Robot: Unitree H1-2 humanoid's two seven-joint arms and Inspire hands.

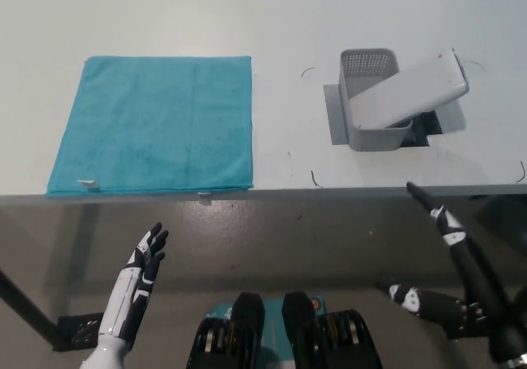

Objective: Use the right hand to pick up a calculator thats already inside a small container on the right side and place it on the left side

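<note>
From the head view, the task was seen at its very start: the calculator (406, 94) was still lodged in the small grey container (370, 101), propped at a slant with one end down inside the basket and the other end jutting out over the rim, its pale back turned upward so that no keys could be made out. The container was stood on the white table (280, 23), up and slightly to the left of the right hand (440, 221), which was held below the table's near edge, well apart from the basket and touching nothing. The black right hand was shown with fingers extended and spread, one long finger pointed up toward the table edge and another part seen lower down near the wrist; nothing was held in it. The teal cloth (152, 124) was laid flat far across to the left of that hand, above the white left hand (148, 254), and nothing was resting on it. The left hand was kept idle at the lower left, fingers apart and empty, below the table's edge. No part of the job could be counted as done: the reach, the grasp, the lift out of the container and the carry across to the left side were all judged to be still ahead.
</note>
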